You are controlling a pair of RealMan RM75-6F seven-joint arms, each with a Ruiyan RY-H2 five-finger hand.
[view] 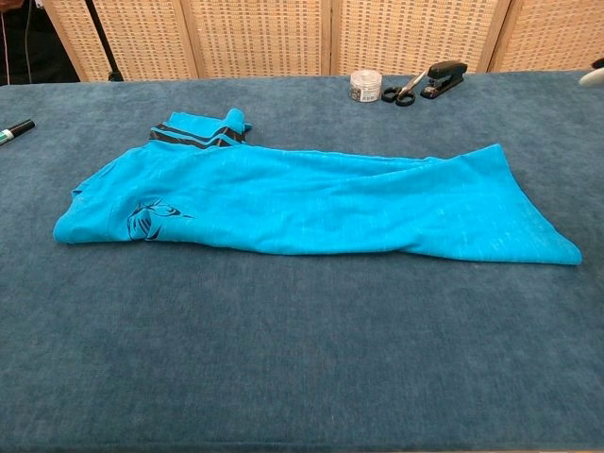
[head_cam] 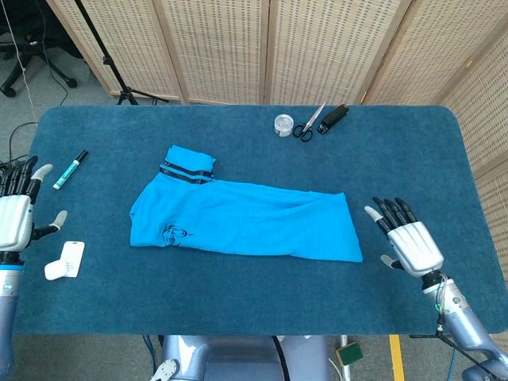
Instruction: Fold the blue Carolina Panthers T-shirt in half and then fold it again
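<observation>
T-shirt [head_cam: 246, 225]: one, lying mid-worktop [head_cam: 254, 302] as a long strip, apparently folded once; second fold looks pending. Next move calls for one end carried over the other. Two hands: right hand [head_cam: 409, 244] near the hem, left hand [head_cam: 16, 218] well off; fingers spread, holding nothing. One marker [head_cam: 71, 169], one scissors [head_cam: 308, 124].

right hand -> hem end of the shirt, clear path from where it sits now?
Probably yes. The right hand is open beside the shirt, apart from its near hem edge, and only bare table shows between them. The scissors and stapler lie far back, out of the way.
</observation>
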